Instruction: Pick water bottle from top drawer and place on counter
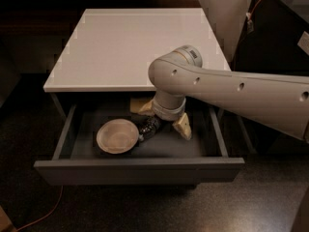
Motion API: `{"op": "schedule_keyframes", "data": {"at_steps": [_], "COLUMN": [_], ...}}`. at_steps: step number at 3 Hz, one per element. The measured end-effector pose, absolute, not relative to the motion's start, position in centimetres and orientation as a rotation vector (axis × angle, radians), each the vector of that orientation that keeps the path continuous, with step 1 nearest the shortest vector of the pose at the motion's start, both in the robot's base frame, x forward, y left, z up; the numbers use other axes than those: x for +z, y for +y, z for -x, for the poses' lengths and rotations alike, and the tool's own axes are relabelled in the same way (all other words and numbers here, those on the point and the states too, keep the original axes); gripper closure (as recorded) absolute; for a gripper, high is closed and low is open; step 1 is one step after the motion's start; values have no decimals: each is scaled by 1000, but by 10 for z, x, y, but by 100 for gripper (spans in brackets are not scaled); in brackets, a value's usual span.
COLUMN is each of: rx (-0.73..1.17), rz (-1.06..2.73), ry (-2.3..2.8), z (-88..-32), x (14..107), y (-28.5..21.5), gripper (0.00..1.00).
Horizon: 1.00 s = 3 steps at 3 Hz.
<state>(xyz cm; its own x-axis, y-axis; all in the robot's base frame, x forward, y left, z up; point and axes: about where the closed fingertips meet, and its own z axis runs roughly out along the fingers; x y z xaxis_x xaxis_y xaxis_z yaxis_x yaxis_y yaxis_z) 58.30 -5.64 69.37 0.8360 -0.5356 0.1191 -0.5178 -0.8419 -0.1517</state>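
Observation:
The top drawer point(140, 170) is pulled open below the white counter point(140, 47). The water bottle point(148, 127) lies on its side on the drawer floor, just right of the round white bowl point(117, 136). My gripper point(164, 120) reaches down into the drawer from the right, right over the bottle. Its tan fingers are spread: one finger point(183, 128) stands right of the bottle, and the other is at the back. The bottle's right end is hidden under my wrist. The gripper holds nothing.
A tan sponge point(137, 104) lies at the back of the drawer, partly hidden behind my wrist. My thick grey arm point(241, 93) crosses over the counter's right front corner. Dark floor surrounds the cabinet, and a cable point(43, 211) runs at the lower left.

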Motion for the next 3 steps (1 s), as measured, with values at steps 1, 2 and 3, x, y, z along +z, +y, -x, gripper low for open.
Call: {"op": "schedule_keyframes", "data": {"at_steps": [1,2,3], "rx": [-290,-348,-395], "rz": [2877,2853,2856], "ry": [812,790,772], "z": [-599,-611,-627], "x": [682,670,656], "y": [-56,-48,-43], "gripper": [0,0,0]}}
